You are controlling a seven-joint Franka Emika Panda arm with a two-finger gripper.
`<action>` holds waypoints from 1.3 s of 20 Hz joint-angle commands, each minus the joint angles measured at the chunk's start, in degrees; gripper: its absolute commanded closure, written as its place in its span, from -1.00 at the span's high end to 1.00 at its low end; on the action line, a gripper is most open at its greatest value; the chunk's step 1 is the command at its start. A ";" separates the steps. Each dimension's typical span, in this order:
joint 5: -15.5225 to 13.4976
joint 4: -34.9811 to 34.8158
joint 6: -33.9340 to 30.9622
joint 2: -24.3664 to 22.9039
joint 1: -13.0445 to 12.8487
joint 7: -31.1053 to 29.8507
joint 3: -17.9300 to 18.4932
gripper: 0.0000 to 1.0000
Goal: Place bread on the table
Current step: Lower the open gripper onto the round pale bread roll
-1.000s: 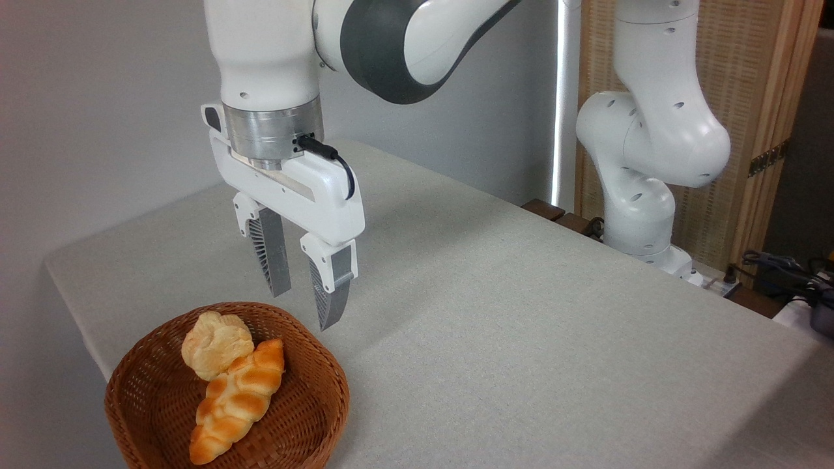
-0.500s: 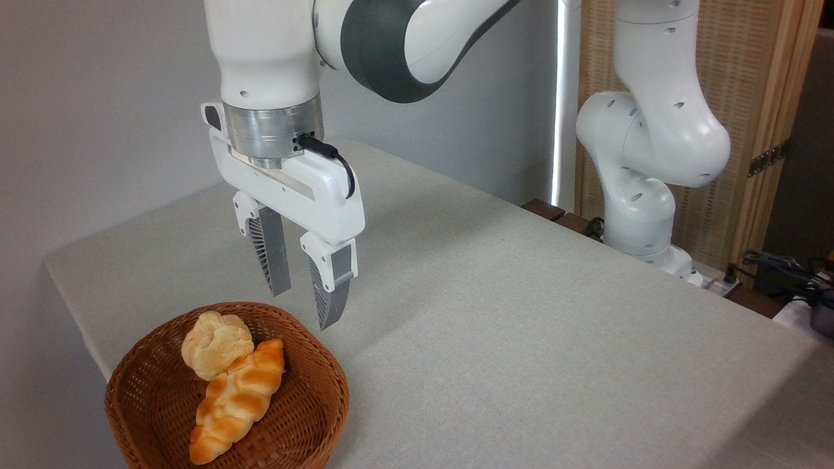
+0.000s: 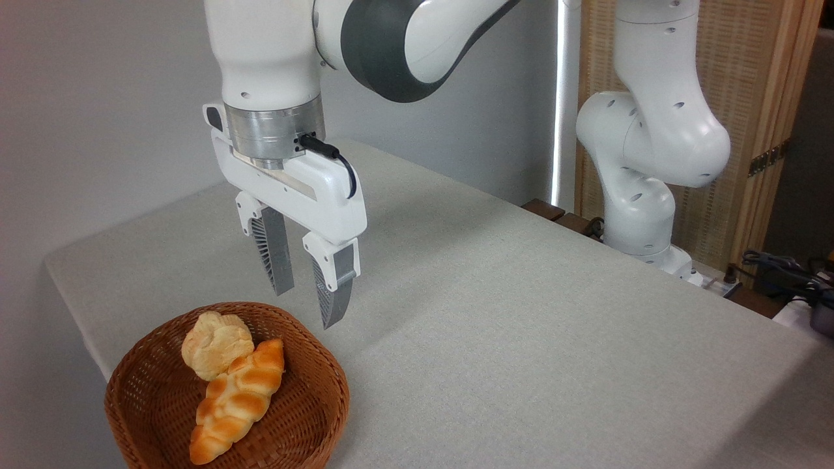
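The bread (image 3: 215, 344), a small pale-beige bun with a lumpy top, lies in the back of a round brown wicker basket (image 3: 313, 417) at the lower left. A glossy braided golden loaf (image 3: 236, 398) rests against it in the same basket. My gripper (image 3: 305, 307) hangs open above the basket's far right rim, fingers pointing down and nothing between them. It is up and to the right of the bun, not touching it. The light grey table (image 3: 495, 326) stretches out to the right.
The white arm's base (image 3: 642, 215) stands at the table's far right edge. Behind it is a wooden slatted screen (image 3: 749, 130). Dark cables and a device (image 3: 801, 280) lie off the right edge. A grey wall stands behind the table.
The gripper has not moved, staying open above the basket rim. The bun, loaf and basket have not moved.
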 commanded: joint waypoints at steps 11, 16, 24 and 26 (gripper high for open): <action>-1.03 0.42 -0.49 0.97 -0.80 0.77 0.03 1.00; -1.29 0.33 2.66 2.12 -0.89 -0.02 -1.11 1.00; -6.38 0.41 11.81 5.54 -0.89 -0.98 -5.42 1.00; -8.67 0.42 13.22 6.33 -0.89 -1.43 -5.51 1.00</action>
